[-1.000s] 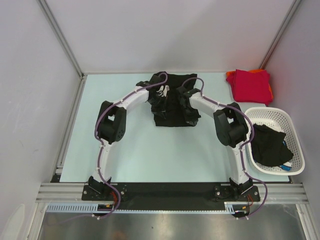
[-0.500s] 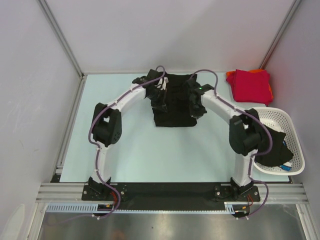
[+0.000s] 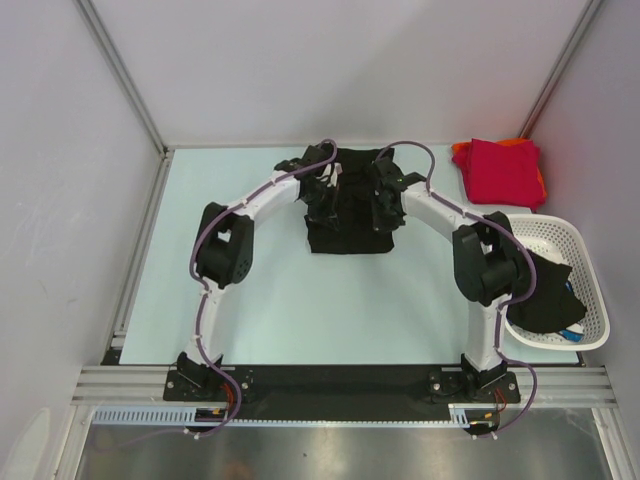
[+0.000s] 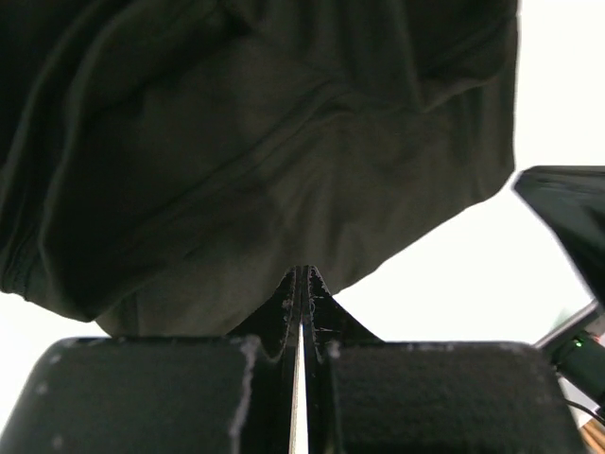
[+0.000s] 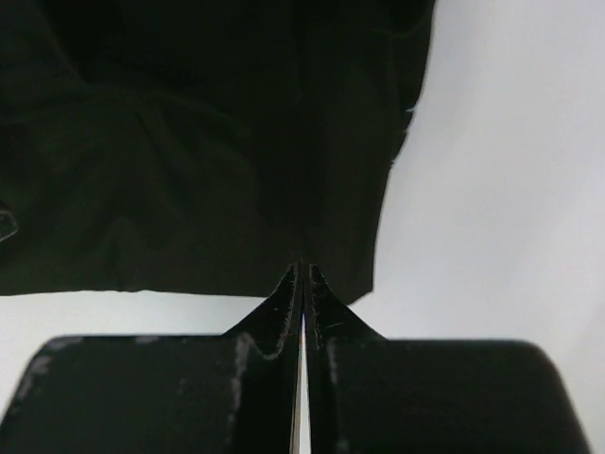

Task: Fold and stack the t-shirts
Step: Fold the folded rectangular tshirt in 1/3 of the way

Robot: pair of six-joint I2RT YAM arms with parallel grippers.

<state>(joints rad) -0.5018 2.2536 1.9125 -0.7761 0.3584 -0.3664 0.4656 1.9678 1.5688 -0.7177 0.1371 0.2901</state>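
A black t-shirt (image 3: 350, 238) lies folded into a rough rectangle at the far middle of the table. Both grippers hover over it, pointing down. My left gripper (image 3: 324, 200) is over its left half, and my right gripper (image 3: 384, 207) is over its right half. In the left wrist view the left gripper (image 4: 302, 271) is shut, tips meeting just in front of the black cloth (image 4: 236, 142). In the right wrist view the right gripper (image 5: 302, 267) is shut the same way near the hem of the black cloth (image 5: 189, 142). Neither shows cloth between its fingers. A folded crimson red t-shirt (image 3: 503, 170) lies on an orange one (image 3: 459, 151) at the far right.
A white lattice basket (image 3: 588, 262) stands at the right edge beside the right arm's elbow, with dark cloth (image 3: 540, 298) in it. Grey walls and metal posts close in the table on three sides. The arms' bases sit on the black rail at the near edge.
Both grippers moved toward the far edge over the black shirt, then drew back a little. The right arm's elbow swung out to the right. The shirt's outline stayed the same.
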